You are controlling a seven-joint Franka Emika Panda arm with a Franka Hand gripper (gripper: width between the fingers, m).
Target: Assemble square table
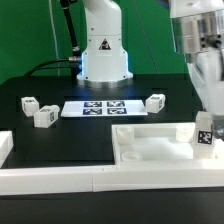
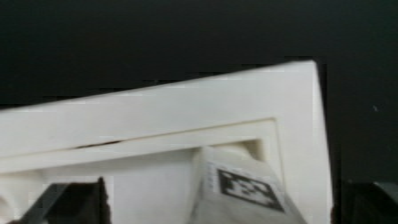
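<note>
Since one leg [image 1: 205, 138] stands upright at the corner of the square panel [image 1: 150, 145] on the exterior view's right, with the claw [image 1: 206, 118] directly over it, I judge the step in hand to be seating the first leg in its socket. The claw is not pinching that leg but standing spread off it.

Three more legs lie loose on the worktop [image 1: 60, 135]: the far leg [image 1: 28, 102] and its neighbour [image 1: 45, 116] toward the exterior view's left, and the third loose leg [image 1: 154, 102] just beside the marker board [image 1: 100, 108].

Next, I reckon, comes either another twist on this leg or a straight lift clear of it to fetch another.

The wrist view gives me the leg's tag [image 2: 249, 188] and the panel's raised rim [image 2: 196, 100] close up. Only the exterior view shows the loose legs; both views show the border bars [image 1: 60, 180].
</note>
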